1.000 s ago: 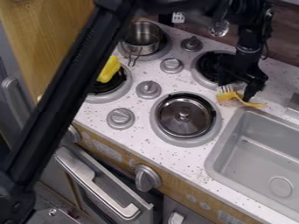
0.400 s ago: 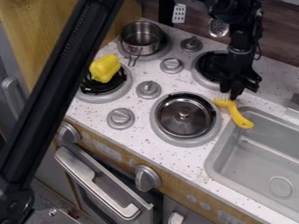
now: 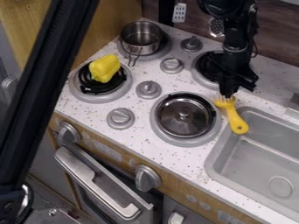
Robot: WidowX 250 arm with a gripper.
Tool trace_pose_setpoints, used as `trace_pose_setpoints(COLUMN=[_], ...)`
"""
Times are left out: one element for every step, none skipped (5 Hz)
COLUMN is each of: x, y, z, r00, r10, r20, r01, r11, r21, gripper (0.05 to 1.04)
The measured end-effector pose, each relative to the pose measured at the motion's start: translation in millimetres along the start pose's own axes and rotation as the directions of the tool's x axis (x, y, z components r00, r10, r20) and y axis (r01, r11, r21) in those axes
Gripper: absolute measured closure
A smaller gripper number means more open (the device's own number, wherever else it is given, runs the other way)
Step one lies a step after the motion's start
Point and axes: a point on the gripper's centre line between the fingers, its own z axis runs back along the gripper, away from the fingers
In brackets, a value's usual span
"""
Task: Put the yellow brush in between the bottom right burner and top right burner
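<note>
Claw (image 3: 227, 93) is clamped on yellow brush (image 3: 236, 120) at its bristle end, handle over the sink (image 3: 257, 148) edge. Grasp looks done; setting it between bottom right burner (image 3: 180, 141) and top right burner (image 3: 198, 78) is left

No readable text, labels or numbers, as far as the view allows.

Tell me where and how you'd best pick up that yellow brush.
Probably by the slim neck of the brush, between its wider head and the broader handle end. I'd come straight down from above and close across its long sides, since it lies stretched out towards the sink. The end effector is up by the head.
</note>
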Motion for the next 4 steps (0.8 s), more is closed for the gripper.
trace_pose_setpoints(x=[2.6,27.3,49.6,63.7], y=[1.4,9.7,23.7,40.1], z=[2.0,19.8,32.4,27.5], r00=[0.998,0.989,0.978,0.976], r10=[-0.054,-0.105,-0.121,-0.119], r20=[0.017,0.104,0.169,0.182], r01=[0.053,0.103,0.113,0.104], r11=[0.999,0.994,0.992,0.991], r21=[0.002,0.023,0.057,0.086], gripper=[1.028,1.028,1.028,1.028])
